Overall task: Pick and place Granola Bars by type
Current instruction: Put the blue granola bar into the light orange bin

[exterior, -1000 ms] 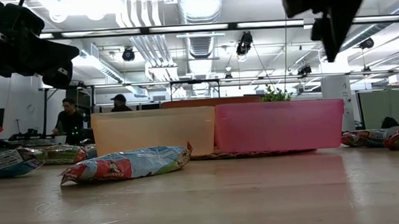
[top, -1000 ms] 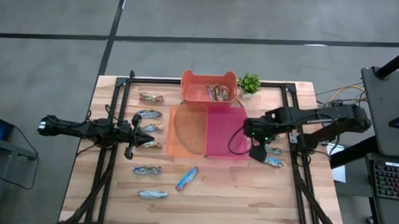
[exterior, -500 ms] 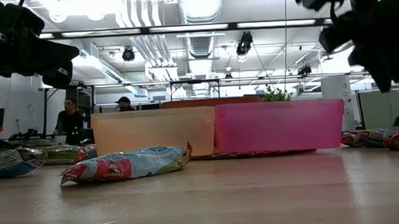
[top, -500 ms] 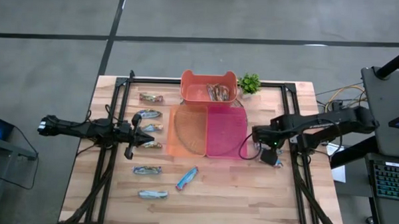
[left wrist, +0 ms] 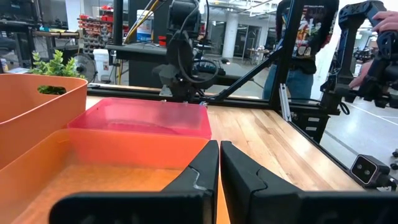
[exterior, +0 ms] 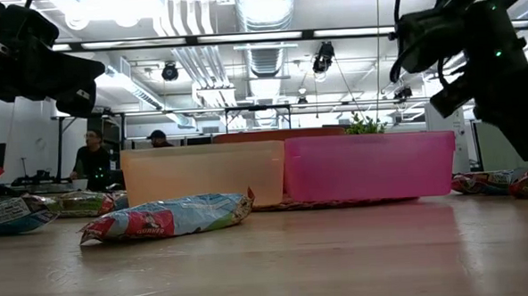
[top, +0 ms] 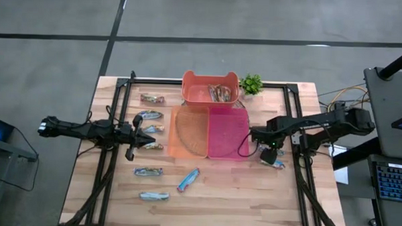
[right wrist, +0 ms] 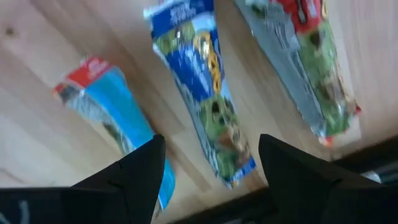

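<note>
**Wooden table, sorting station: right gripper over bars at the right edge**

Wooden table (top: 218,194) with a black frame, workshop room behind it.

1. Right gripper (right wrist: 208,163): fingers spread apart, nothing between them, pointing down at the tabletop. In the high view it sits at (top: 266,154), just beside the right wall of the pink bin.
2. Bar with blue and green wrapper (right wrist: 205,93): lies flat on the wood in line with the gap between the right fingers, one end reaching down toward them. Not gripped.
3. Bar with light-blue wrapper and red end (right wrist: 106,121): flat on the wood beside item 2, partly behind one finger.
4. Bar with silver, red and green wrapper (right wrist: 305,62): flat on the wood on the other side of item 2, near the table's black frame.
5. Pink bin (top: 227,131) and orange bin (top: 181,149): side by side, touching, at the table's centre.
6. Coral bin (top: 188,92): behind the pair, holding brownish bars (top: 220,93).
7. Potted plant (top: 251,82): just beside the coral bin.
8. Left gripper (left wrist: 219,163): fingers closed together, empty, beside the orange bin's left wall; seen from above at (top: 134,132).
9. Loose granola bars on the left half: one near the back (top: 151,98), three around the left gripper (top: 148,115), three toward the front, one of them blue (top: 188,180).
10. Two people (exterior: 93,157) stand at benches far behind the table.
</note>
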